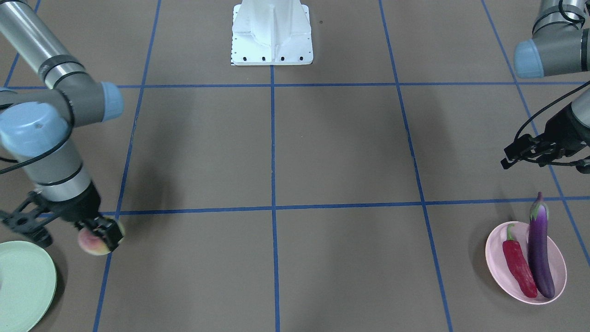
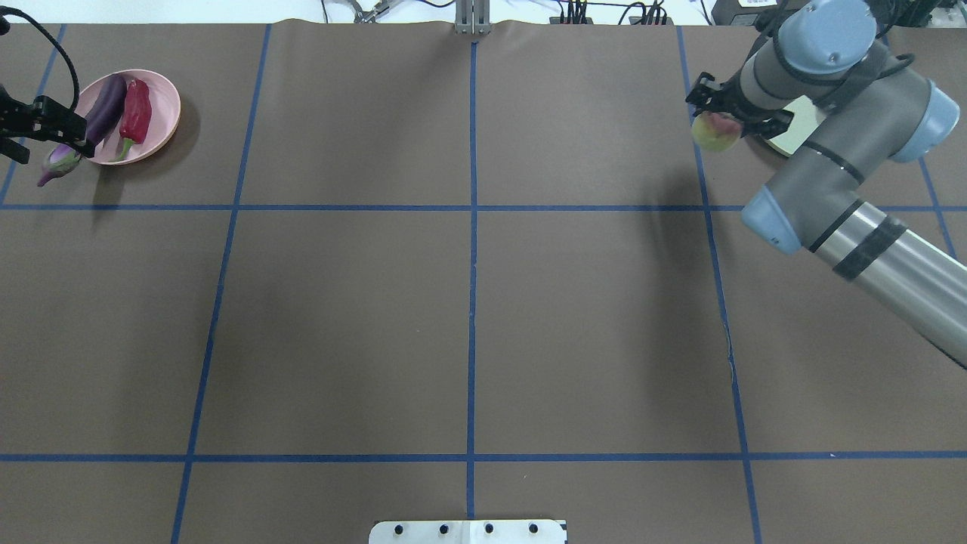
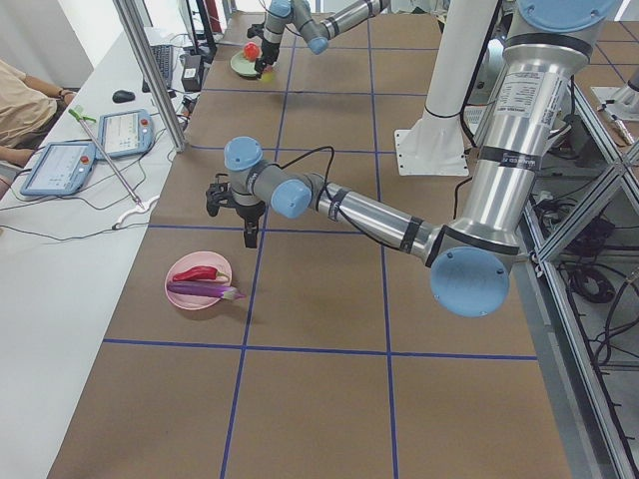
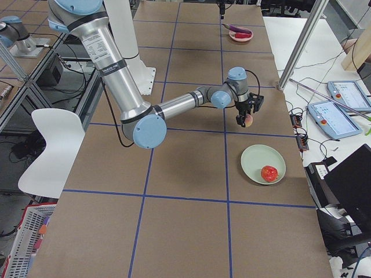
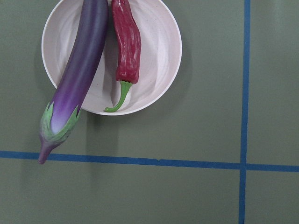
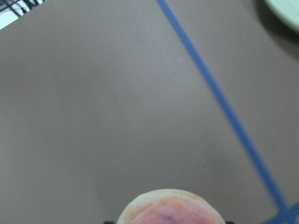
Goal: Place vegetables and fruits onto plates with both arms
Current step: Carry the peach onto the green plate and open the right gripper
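My right gripper (image 1: pixel 100 236) is shut on the pink-and-yellow peach (image 1: pixel 90 244) and holds it just above the table, beside the mint green plate (image 1: pixel 23 281). The peach fills the bottom edge of the right wrist view (image 6: pixel 168 207). The red pomegranate (image 4: pixel 269 172) lies on the mint plate (image 4: pixel 255 157). The purple eggplant (image 1: pixel 540 251) and the red chili (image 1: pixel 518 265) lie side by side on the pink plate (image 1: pixel 560 263); the eggplant's cap (image 5: pixel 58 123) hangs over the rim. My left gripper (image 1: pixel 506 157) is open and empty, raised beside that plate.
The white robot base (image 1: pixel 272 32) stands at the table's middle edge. Blue tape lines (image 1: pixel 273 207) grid the brown table. Tablets (image 4: pixel 330 119) and a slanted metal pole (image 4: pixel 304 40) stand on the side bench next to the mint plate.
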Robot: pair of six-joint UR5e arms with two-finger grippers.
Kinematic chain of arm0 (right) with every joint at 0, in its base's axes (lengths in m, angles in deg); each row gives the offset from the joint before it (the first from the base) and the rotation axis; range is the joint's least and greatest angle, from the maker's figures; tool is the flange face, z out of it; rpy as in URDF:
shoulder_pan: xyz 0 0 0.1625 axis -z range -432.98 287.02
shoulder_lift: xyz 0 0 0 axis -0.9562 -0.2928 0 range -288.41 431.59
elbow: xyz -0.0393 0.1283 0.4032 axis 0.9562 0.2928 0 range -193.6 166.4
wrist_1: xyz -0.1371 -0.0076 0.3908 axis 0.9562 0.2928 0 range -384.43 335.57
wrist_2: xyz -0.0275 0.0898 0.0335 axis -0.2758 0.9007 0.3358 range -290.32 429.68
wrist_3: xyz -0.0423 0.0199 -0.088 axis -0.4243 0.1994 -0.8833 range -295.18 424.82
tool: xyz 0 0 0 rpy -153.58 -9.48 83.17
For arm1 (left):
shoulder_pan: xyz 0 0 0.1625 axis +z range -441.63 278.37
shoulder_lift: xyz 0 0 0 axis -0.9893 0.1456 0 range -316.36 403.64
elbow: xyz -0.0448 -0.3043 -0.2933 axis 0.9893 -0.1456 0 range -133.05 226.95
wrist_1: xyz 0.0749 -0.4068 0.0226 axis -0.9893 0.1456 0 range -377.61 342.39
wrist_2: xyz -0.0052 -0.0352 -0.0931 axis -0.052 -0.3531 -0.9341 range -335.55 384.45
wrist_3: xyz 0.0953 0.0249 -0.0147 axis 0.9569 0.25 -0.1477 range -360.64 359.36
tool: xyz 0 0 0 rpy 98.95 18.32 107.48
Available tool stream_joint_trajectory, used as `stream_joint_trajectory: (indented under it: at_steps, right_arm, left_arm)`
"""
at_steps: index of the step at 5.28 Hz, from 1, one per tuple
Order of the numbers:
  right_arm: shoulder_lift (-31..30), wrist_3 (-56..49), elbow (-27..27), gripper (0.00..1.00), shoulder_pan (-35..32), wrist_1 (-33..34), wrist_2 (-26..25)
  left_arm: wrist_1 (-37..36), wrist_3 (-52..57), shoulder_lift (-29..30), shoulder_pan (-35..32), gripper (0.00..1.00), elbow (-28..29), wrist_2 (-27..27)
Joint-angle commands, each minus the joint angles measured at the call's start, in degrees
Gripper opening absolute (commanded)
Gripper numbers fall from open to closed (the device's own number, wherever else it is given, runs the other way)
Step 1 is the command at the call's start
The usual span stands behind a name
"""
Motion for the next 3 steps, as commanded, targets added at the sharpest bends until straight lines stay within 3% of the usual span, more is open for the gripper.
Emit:
stream_joint_trajectory:
  at_steps: [1,2,3]
  right_arm:
    - [0.00,-8.59,9.16,0.00,-6.37,-0.78,-3.53]
    - [-0.44,-7.98,9.54,0.99,-6.11,-0.79,-3.20]
    - [-0.09,-5.28,9.54,1.00,-3.68,-0.87,-2.15]
  left_arm:
    - [0.00,-1.49,0.55,0.22,1.00,0.02,0.02]
    - [0.00,-1.50,0.91,0.31,1.00,0.54,0.11]
    - [0.00,-1.50,0.91,0.31,1.00,0.37,0.11]
